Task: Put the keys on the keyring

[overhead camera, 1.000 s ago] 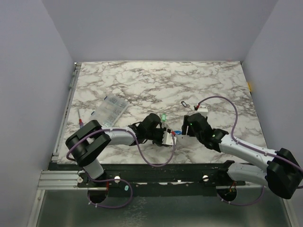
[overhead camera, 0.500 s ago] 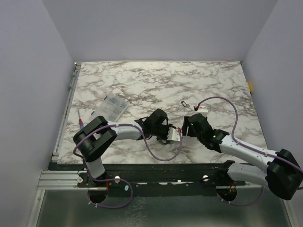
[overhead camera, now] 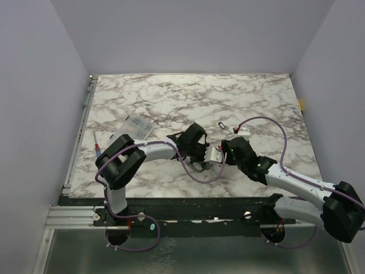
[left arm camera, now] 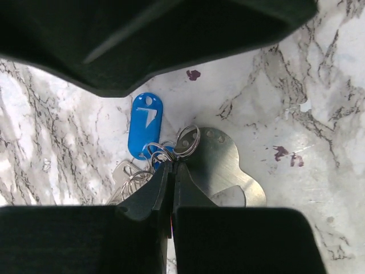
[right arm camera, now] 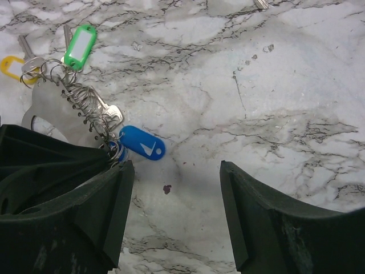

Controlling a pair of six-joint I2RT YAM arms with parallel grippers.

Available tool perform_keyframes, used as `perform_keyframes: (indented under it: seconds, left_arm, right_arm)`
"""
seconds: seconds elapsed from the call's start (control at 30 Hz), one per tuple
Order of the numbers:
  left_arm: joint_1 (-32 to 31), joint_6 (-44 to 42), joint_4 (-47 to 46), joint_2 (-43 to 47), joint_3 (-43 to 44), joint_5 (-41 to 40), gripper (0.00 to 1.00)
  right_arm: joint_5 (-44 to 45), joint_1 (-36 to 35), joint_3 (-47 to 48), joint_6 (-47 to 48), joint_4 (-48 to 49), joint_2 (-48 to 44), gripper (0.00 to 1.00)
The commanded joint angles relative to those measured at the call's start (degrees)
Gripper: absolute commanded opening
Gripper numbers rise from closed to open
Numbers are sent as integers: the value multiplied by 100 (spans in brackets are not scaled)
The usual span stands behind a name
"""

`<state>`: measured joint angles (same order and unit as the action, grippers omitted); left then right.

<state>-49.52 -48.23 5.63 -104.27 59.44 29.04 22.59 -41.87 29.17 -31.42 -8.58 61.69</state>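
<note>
The keyring (right arm camera: 85,108) is a coil-like row of small metal rings along a flat grey metal plate (left arm camera: 225,168) lying on the marble. The keys hang on it with a blue tag (right arm camera: 142,142), a green tag (right arm camera: 80,45) and a yellow tag (right arm camera: 8,65). A bare silver key (right arm camera: 111,114) lies beside the rings. My left gripper (left arm camera: 173,164) is shut, its tips pinching the rings at the plate's end next to the blue tag (left arm camera: 146,123). My right gripper (right arm camera: 174,177) stands open just right of the blue tag, with only bare marble between its fingers. From above, both grippers (overhead camera: 214,154) (overhead camera: 226,147) meet mid-table and hide the keys.
A clear plastic compartment box (overhead camera: 137,127) lies at the left, and a red-tipped tool (overhead camera: 98,147) sits near the left edge. A key with a black tag rests beyond the grippers. Purple cables loop around both arms. The table's front rail (overhead camera: 188,205) is close behind.
My left arm has swung right toward the right gripper and its jaws have closed on the rings. The green tag no longer shows from above. The right arm has hardly moved.
</note>
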Motion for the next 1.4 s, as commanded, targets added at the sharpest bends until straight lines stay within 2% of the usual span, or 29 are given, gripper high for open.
perform_keyframes:
  seconds: [0.0, 0.23, 0.6, 1.07, 1.37]
  left_arm:
    - [114, 119, 424, -240, 177, 293, 0]
    - [263, 490, 521, -96, 265, 489, 0]
    - [307, 1234, 477, 679, -33, 234, 0]
    - [364, 2018, -536, 1237, -879, 303, 0]
    - [867, 2347, -677, 2006, -1144, 1252, 0]
  right_arm:
    - [-103, 56, -75, 66, 113, -83, 70]
    - [-213, 65, -66, 135, 125, -178, 70]
    - [-1043, 65, -177, 487, 555, -540, 70]
    - [-1506, 66, -241, 504, 787, -566, 70]
    - [-2783, 73, -1120, 831, 2464, -1205, 70]
